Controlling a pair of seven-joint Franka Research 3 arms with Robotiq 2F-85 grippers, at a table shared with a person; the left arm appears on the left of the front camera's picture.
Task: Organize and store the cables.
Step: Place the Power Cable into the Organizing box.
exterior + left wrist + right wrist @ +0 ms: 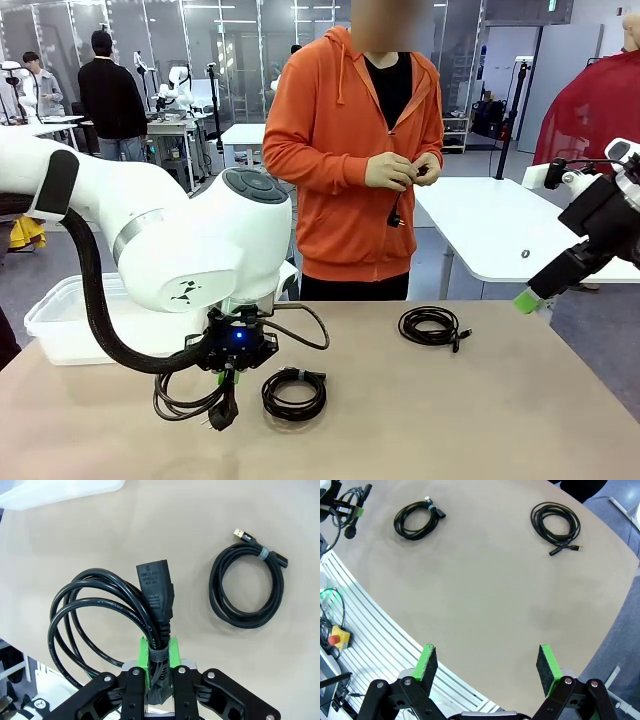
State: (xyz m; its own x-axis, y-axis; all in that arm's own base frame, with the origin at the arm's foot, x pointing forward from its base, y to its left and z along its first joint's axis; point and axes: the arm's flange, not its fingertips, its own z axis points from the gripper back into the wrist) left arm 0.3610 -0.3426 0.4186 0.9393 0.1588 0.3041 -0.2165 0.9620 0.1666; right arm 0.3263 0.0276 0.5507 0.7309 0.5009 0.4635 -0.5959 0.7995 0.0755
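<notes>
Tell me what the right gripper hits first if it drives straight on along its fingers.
Most likely bare table: the open right gripper points at it, between the banded cable coil and the other coil lying farther off. Depth is unclear.

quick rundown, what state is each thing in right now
left gripper, shut on power cable
power cable, coiled, banded, gripped at the band
banded coil, lying flat on the table, untouched
far coil, lying on the table, untouched
person's cable, held at chest height, plug dangling
right gripper, open, empty
bin, open-topped
</notes>
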